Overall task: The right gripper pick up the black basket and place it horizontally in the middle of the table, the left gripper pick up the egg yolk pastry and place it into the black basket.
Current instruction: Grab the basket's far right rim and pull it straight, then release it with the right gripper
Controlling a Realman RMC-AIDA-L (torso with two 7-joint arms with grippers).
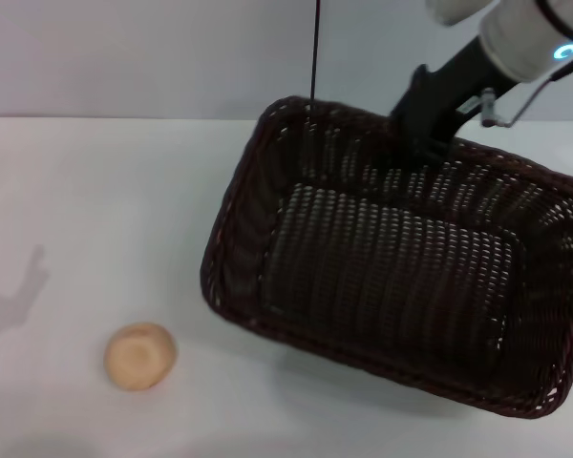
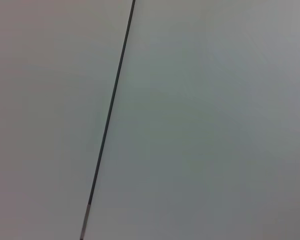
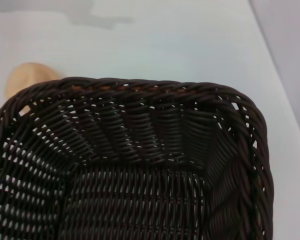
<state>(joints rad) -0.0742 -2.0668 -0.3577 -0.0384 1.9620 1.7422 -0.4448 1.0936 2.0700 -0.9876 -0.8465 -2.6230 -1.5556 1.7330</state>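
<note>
The white tabletop (image 1: 95, 210) is the biggest thing here, wide and plain. Next comes the black basket (image 1: 401, 277), a big woven box with holes in its sides and a thick braided rim. It hangs just under the right gripper (image 1: 428, 143), which is clenched on the basket's far long wall, right at the rim. The basket sits crooked, turned at a slant and reaching toward the right edge of the tabletop, and I cannot tell if its bottom touches the tabletop or floats a little above it. The smallest thing is the egg yolk pastry (image 1: 139, 356), a round, pale tan ball with a soft dimple on top. It lies on the tabletop well away from the right gripper, past the basket's near short end, and in the right wrist view it peeks out just behind the rim. The left gripper is not in view; its wrist camera sees only a blank wall. What could go wrong? The basket is held by just one wall, so it could tip or swing as it moves. If it slides low toward the middle, its corner could bump the pastry and roll it away. It could also land crooked instead of straight across.
</note>
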